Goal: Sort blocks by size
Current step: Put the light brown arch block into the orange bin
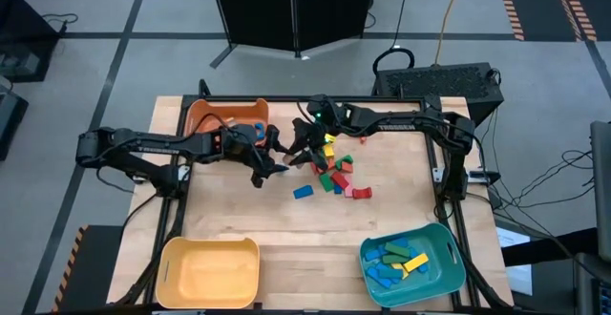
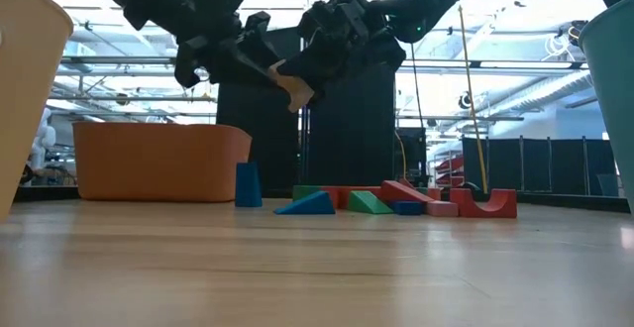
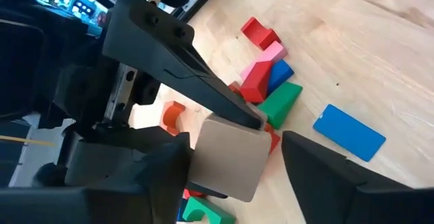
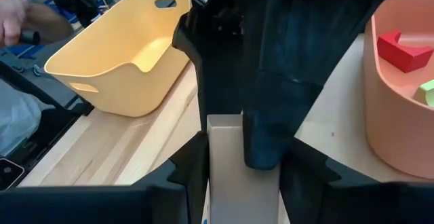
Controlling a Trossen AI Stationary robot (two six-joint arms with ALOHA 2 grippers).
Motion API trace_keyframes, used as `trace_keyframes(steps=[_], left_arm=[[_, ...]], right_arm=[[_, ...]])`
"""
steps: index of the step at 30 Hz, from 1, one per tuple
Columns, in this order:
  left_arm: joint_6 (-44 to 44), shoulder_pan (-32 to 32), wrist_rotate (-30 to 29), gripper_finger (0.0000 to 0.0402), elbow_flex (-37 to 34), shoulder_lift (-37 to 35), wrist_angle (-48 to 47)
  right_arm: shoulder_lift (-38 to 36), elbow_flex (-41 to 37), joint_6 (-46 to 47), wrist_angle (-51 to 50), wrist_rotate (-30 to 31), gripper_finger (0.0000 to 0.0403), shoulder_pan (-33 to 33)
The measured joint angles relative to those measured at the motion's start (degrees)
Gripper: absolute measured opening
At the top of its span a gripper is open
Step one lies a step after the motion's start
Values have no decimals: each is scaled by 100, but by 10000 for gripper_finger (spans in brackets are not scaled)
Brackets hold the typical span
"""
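midair, plain block (image 4: 234, 163) between both pincers

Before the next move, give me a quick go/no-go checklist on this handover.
1. Right tool shut on tan block: ok.
2. Left tool gripping it: not ok, open, gap shows beside one finger.
3. Block lifted clear of table: ok.
4. Orange bin has room: ok.
5. Person's hand away from arms: ok, beyond yellow bin.
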Motion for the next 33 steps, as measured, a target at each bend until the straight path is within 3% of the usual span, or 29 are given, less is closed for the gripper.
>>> trace_keyframes(steps=[9,15,23,33], left_arm=[[-4,7,-20,165,7,0,6],[5,4,-88,149,7,-2,0],[-61,7,-1071,146,2,-2,-35],[-400,25,-2157,146,2,-432,-343]], right_arm=[[0,0,11,-36,-28,134,4],[0,0,136,-40,29,141,5],[-2,9,439,-3,941,187,20],[-2,9,759,-605,1197,216,-370]])
